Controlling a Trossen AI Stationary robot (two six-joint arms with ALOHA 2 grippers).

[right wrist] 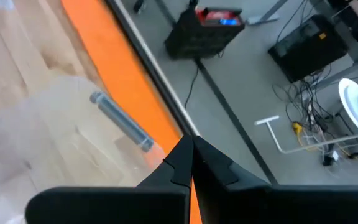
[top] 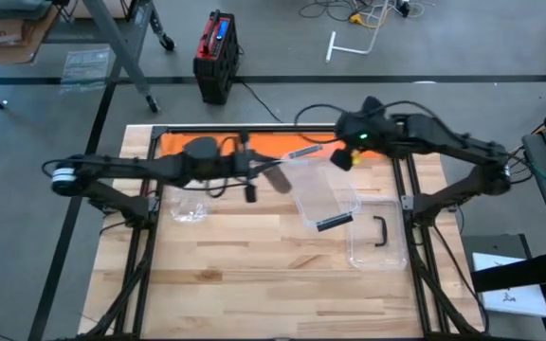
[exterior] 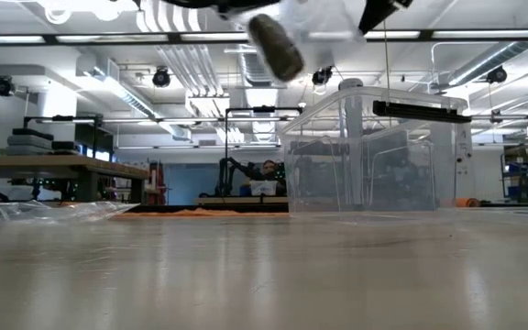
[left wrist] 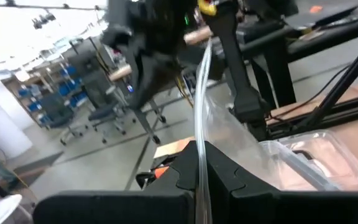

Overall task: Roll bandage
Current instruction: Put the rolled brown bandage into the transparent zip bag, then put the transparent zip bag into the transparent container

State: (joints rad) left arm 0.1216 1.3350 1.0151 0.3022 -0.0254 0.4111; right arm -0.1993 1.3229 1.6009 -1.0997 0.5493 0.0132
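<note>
Main risk: the clear plastic sheet [top: 322,189], hanging in the middle of the high view between the two arms, could slip from either grip. Each gripper pinches only a thin edge of smooth film, so any uneven pull or twist may draw it out, and it would then drop toward the clear container [top: 379,244] at lower right of centre. A second risk, in my judgement, is the sheet snagging on that container's dark handle [top: 381,230] if it is lowered carelessly.

Left gripper [left wrist: 199,163]: jaws closed tight, with the edge of the clear sheet clamped between them; the film runs upward from the fingers in the left wrist view. It sits left of centre in the high view.

Right gripper [right wrist: 190,149]: jaws closed to a point; in the right wrist view they appear to nip the sheet's edge, though the film is hard to make out at the tips. It sits upper right of centre in the high view.

Task item: no bandage can be identified with certainty. The grey bar by the orange mat [right wrist: 115,65] is a handle of a clear plastic tub, not the bandage. Crumpled plastic [top: 187,208] lies on the table at left.
</note>
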